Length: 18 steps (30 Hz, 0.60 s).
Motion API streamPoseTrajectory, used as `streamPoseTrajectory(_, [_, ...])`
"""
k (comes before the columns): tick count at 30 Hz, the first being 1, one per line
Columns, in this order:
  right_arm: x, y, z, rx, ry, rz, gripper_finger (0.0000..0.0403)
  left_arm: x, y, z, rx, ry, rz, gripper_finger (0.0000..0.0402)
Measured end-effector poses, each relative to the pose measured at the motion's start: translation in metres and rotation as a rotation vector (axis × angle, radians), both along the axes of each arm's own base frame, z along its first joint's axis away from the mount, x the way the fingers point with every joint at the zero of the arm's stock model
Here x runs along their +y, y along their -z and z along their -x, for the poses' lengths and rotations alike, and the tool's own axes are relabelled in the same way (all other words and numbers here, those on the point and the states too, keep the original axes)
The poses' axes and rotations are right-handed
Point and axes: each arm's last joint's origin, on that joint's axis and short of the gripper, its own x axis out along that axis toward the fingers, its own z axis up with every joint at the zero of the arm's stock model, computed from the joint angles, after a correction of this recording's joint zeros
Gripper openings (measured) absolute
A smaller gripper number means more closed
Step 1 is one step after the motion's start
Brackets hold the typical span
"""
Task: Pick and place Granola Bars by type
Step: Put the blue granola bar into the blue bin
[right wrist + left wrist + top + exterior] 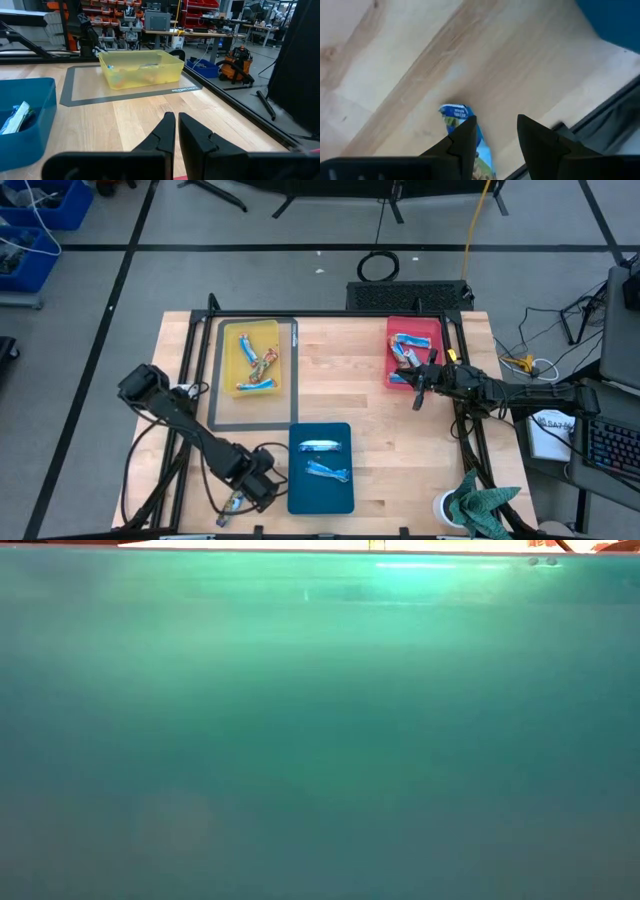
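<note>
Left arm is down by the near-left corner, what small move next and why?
Probably shift the left gripper sideways to centre on the blue-and-white bar, then close. The open fingers sit with one over the wrapper, so the bar lies off the gap, on bare table.

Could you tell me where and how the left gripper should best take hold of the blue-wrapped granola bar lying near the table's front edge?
Grip the blue-wrapped granola bar across its narrow width, near the middle of its length, coming straight down from above. It lies flat on the bare wooden table, so only its long side edges offer purchase. The left gripper hangs open with one finger beside the bar, so it probably needs shifting sideways to straddle it.
</note>
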Motion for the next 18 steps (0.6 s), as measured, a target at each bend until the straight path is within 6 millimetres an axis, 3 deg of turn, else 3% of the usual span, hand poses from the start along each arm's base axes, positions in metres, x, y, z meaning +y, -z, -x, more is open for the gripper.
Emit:
streamPoseTrajectory(4, [0.000, 0.000, 0.000, 0.000, 0.000, 0.000, 0.0014, 0.005, 0.005, 0.001, 0.030, -0.052, -0.007, 0.0145])
streamPoseTrajectory(11, [0.000, 0.000, 0.000, 0.000, 0.000, 0.000, 0.0014, 0.016, 0.037, 0.023, 0.276, -0.213, 0.026, 0.0145])
streamPoseTrajectory(18, [0.000, 0.000, 0.000, 0.000, 0.000, 0.000, 0.0015, 0.010, 0.051, 0.019, 0.192, -0.194, 0.151, 0.0145])
